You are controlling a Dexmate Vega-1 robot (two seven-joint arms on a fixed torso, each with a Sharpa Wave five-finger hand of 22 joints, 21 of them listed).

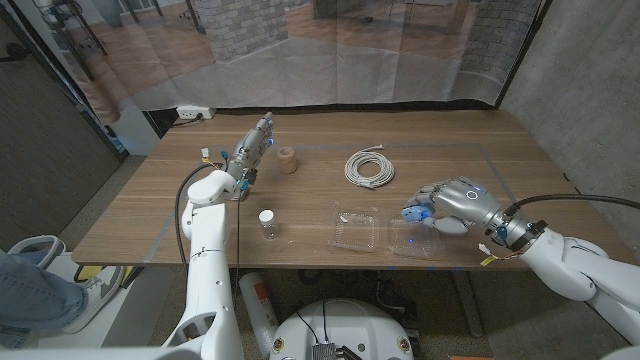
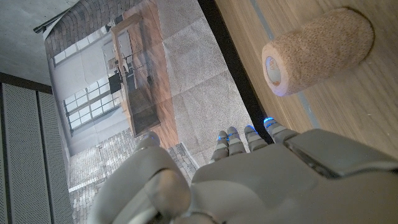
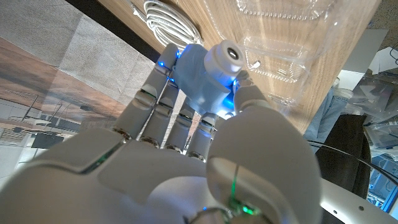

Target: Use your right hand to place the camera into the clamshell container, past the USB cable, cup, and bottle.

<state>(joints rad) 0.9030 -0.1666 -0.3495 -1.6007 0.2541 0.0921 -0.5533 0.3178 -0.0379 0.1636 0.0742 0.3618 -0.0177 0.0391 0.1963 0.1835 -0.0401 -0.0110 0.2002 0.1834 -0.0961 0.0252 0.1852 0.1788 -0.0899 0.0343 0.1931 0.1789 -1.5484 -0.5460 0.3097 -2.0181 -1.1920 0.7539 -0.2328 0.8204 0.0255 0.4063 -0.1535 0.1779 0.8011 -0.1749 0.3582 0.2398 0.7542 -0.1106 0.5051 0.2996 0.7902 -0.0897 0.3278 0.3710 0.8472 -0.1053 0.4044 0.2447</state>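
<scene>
My right hand (image 1: 452, 205) pinches a small pale blue and white camera (image 1: 415, 211) between thumb and fingers; in the right wrist view the camera (image 3: 208, 70) shows its round lens. The hand hovers over the right half of the open clear clamshell container (image 1: 358, 230), which lies at the table's front middle. The white coiled USB cable (image 1: 369, 167) lies behind the container. A tan cup (image 1: 288, 160) stands upright at the back left. The small clear bottle (image 1: 267, 223) with a white cap stands left of the container.
My left hand (image 1: 254, 148) is held up at the back left, fingers straight, nothing in it, close to the tan cup (image 2: 317, 50). A power strip (image 1: 193, 113) lies on the back left edge of the table. A person's leg in jeans (image 1: 30, 290) shows at the front left.
</scene>
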